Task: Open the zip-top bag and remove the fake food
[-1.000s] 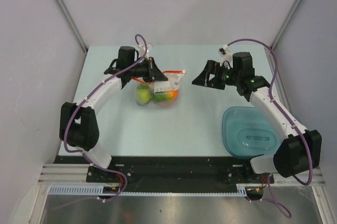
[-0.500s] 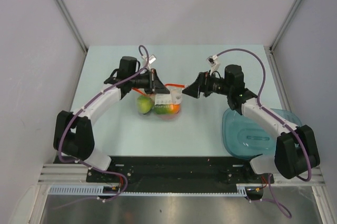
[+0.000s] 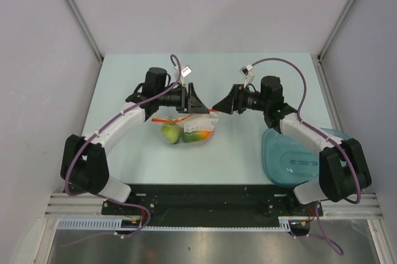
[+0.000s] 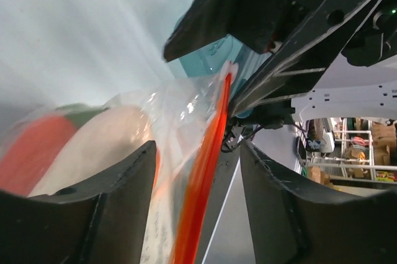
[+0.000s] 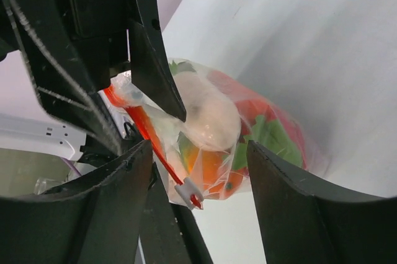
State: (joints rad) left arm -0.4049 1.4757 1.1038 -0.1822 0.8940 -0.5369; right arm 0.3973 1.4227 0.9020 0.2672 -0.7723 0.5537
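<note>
The zip-top bag [image 3: 189,131] sits mid-table, just below where the two grippers meet. Its red-orange zip strip [image 4: 208,171] runs between my left gripper's [image 3: 198,105] open jaws without being pinched. My right gripper [image 3: 217,104] faces it from the right and is open. The bag's corner and its white slider [image 5: 188,193] hang between the right fingers. Fake food shows through the plastic: a white radish [image 5: 211,118], an orange [image 5: 214,165], a pink-red dragon fruit with green leaves [image 5: 273,131] and green fruit [image 3: 169,132].
A teal translucent oval tray [image 3: 298,158] lies at the near right, under my right forearm. Grey walls close in the table on the left, right and back. The two grippers' tips are almost touching.
My left gripper has opened and let go of the bag's top, and the bag has sunk a little. My right gripper has moved left up to the bag, its jaws narrowing.
</note>
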